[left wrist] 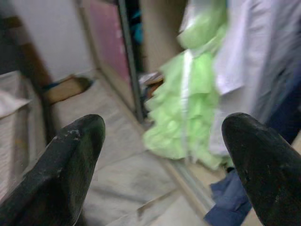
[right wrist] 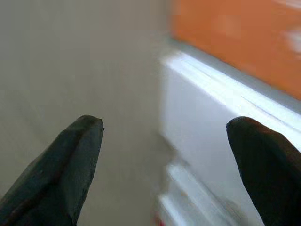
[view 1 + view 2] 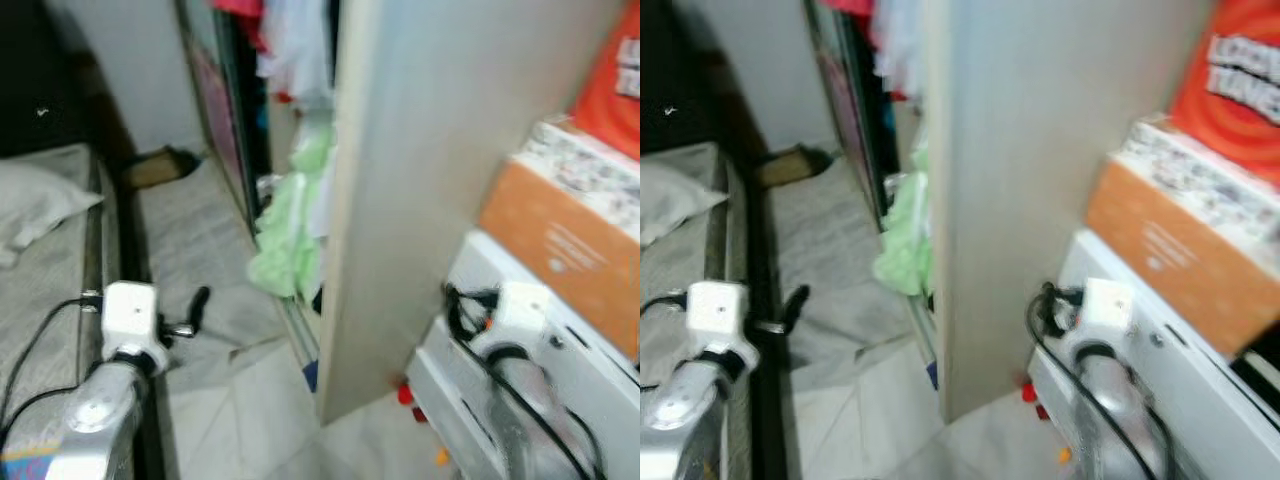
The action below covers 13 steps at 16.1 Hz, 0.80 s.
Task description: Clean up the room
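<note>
white lettering on the orange box [image 3: 1240, 70] is blurred and cut off, unreadable. left gripper [image 1: 162, 155] gapes wide and empty toward the green garment [image 1: 188, 108] hanging in the wardrobe [image 3: 420, 180]; right gripper [image 2: 164, 165] spread wide, empty, near white drawers [image 2: 221, 127]

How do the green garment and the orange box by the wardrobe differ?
The green garment is soft, ruffled and hangs down to the floor inside the wardrobe; the orange box is rigid, flat-sided and sits raised on a white unit. The garment is pale green, the box orange-brown. Both flank the wardrobe panel.
</note>
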{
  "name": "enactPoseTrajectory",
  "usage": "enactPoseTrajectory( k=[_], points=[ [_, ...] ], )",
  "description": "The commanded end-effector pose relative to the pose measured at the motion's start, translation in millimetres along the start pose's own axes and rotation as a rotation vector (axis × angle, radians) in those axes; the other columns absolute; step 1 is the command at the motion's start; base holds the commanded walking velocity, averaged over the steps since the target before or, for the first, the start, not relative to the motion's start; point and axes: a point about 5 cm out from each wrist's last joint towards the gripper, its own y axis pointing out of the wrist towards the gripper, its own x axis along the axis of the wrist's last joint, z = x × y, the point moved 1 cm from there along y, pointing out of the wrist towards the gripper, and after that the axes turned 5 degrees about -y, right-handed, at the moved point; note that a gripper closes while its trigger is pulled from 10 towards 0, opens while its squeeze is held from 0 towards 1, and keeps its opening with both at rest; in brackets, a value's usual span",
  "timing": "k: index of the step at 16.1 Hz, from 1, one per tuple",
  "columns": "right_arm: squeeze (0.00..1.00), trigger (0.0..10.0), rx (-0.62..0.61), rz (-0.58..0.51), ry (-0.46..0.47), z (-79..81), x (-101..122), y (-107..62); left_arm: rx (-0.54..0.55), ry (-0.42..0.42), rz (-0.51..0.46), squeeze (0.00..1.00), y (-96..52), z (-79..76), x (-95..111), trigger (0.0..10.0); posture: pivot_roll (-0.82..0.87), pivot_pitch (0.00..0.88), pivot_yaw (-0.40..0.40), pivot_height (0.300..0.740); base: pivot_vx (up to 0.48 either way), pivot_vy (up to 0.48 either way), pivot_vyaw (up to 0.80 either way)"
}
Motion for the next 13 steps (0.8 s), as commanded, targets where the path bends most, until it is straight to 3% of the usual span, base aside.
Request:
enactPoseTrajectory(
  k=[1,8,13],
  points=[
    [0.0,10.0,0.024,-0.02,0.015,6.7,7.3,1.4,0.011,0.011,-0.004,0.0,-1.1,5.1,3.2,10.0,-0.04,0.0,-0.05,0.74,0.0,0.0,0.0],
    [0.0,10.0,0.029,-0.016,0.023,8.6,7.9,3.1,0.005,0.006,0.001,0.0,-1.3,4.0,2.4,10.0,-0.04,0.0,-0.046,0.74,0.0,0.0,0.0],
    [0.0,10.0,0.029,-0.018,0.027,9.6,8.3,4.1,0.006,0.007,0.004,0.0,-0.2,5.0,2.7,10.0,-0.04,0.0,-0.045,0.74,-0.311,0.0,0.0]
  ],
)
